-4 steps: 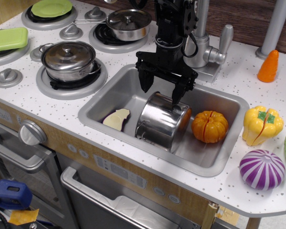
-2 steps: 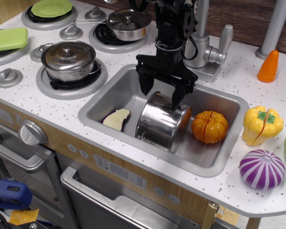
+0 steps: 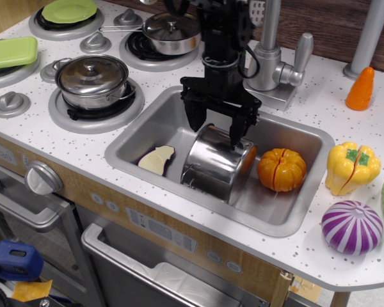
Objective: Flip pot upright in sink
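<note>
Steel pot (image 3: pixel 216 163): on its side in sink (image 3: pixel 141 131), long axis tilted.
Gripper (image 3: pixel 216 130): directly above, jaws spread, straddling pot's upper end.

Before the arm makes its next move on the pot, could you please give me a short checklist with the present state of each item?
1. Black pincer open, fingers spread: ok.
2. Pincer over the top end of the shiny lidless steel pot: ok.
3. Pot upright: not ok, it lies tilted on its side in the grey metal sink.
4. Pot gripped: not yet, the fingers are still spread.
5. Orange pumpkin clear of pot: not ok, it sits right beside it.
6. Eggplant slice clear: ok, apart on the other side.
</note>
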